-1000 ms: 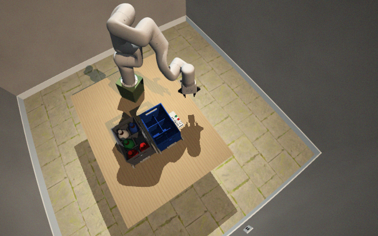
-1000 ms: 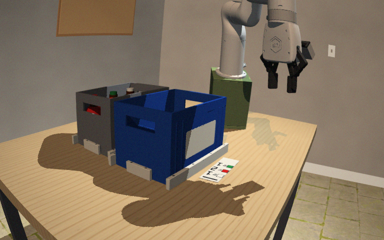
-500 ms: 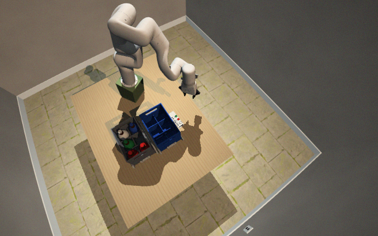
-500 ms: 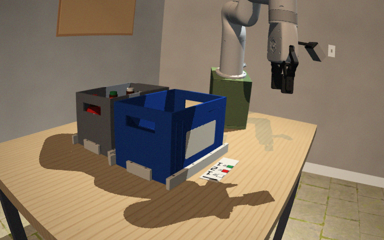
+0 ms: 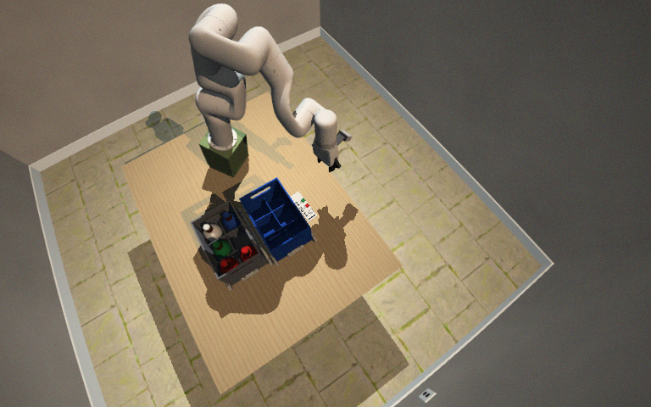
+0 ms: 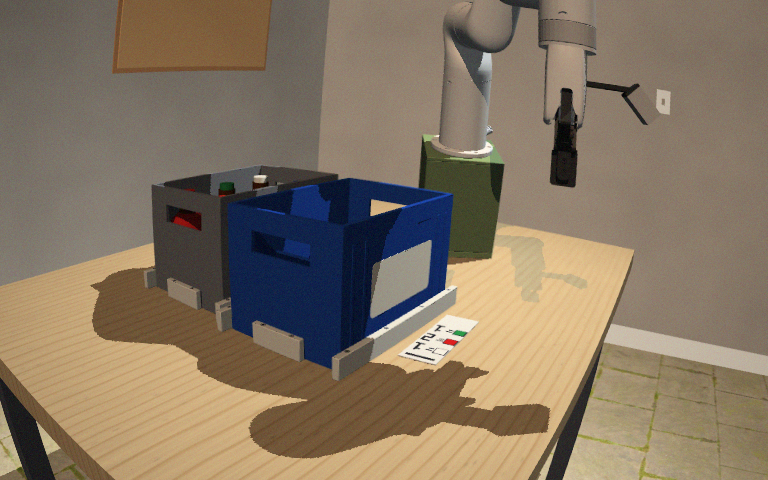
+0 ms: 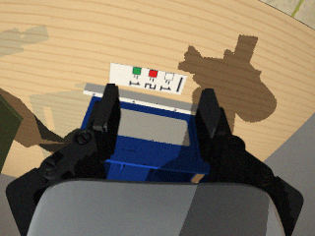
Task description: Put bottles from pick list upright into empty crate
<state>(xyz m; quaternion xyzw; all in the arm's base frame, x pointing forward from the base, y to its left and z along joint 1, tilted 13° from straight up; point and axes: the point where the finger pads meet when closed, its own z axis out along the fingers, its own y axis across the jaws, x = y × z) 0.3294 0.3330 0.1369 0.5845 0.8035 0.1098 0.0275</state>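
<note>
My gripper [image 5: 332,165] [image 6: 563,176] [image 7: 158,100] is open and empty. It hangs high above the table, behind and to the right of the pick list. The empty blue crate [image 5: 263,193] [image 6: 294,283] [image 7: 132,169] has divided cells. The grey crate [image 5: 240,274] [image 6: 186,249] stands against its left side and holds a white-capped bottle [image 5: 210,230] [image 6: 259,181], a blue one [image 5: 229,220], a green one [image 5: 221,247] [image 6: 226,186] and two red ones [image 5: 247,252] [image 5: 227,264]. The pick list [image 5: 303,206] [image 6: 438,344] [image 7: 148,79] lies right of the blue crate, with green, red and white swatches.
The arm's green pedestal [image 5: 224,155] [image 6: 461,198] stands behind the crates. Pale stop rails [image 6: 396,329] are fixed to the table around both crates. The table's right edge [image 6: 614,305] is close to the pick list.
</note>
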